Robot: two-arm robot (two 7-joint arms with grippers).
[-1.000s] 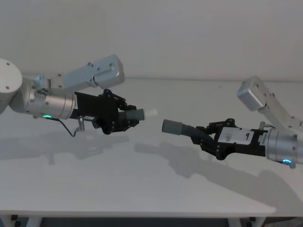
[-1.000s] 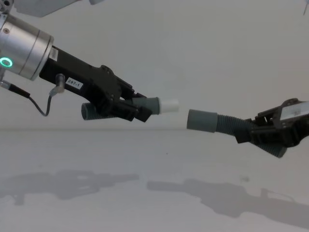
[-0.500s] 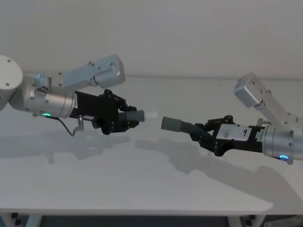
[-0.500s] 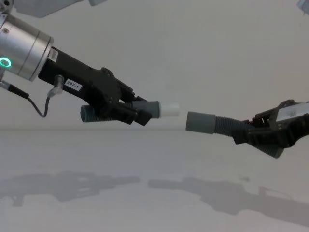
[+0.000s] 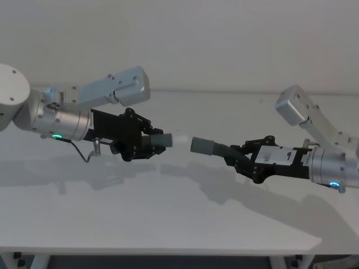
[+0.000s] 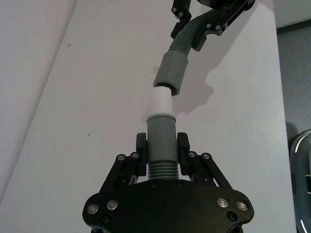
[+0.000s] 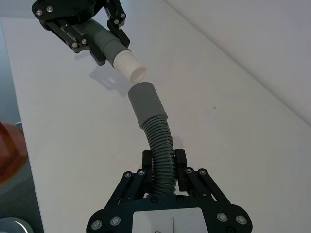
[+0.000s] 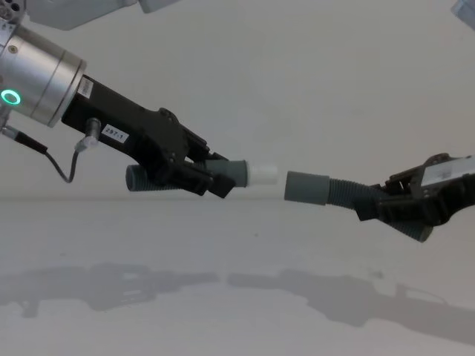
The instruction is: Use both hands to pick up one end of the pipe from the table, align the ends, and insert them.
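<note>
Both pipe pieces hang in the air above the table [image 5: 168,218]. My left gripper [image 5: 150,143] [image 8: 208,175] is shut on the grey collar of one piece, just in front of its ribs. Its white sleeve [image 8: 265,175] [image 6: 160,102] points right. My right gripper [image 5: 242,159] [image 8: 380,206] is shut on the ribs of the other piece. That piece's collar [image 8: 306,187] [image 5: 201,145] [image 7: 145,104] faces the sleeve across a narrow gap. In the chest view the two ends sit nearly level. In the right wrist view the sleeve [image 7: 130,66] sits slightly off the collar's mouth.
The silver left forearm with its green ring light [image 8: 10,97] and a dangling black cable [image 8: 63,167] fill the left side. The right arm's grey elbow [image 5: 294,109] rises at the right. The table's front edge [image 5: 168,251] runs along the bottom, with arm shadows on the surface.
The two ends have closed in on each other: the left piece moved right and slightly down, the right collar moved left. The gap is now much narrower. Both grips are unchanged.
</note>
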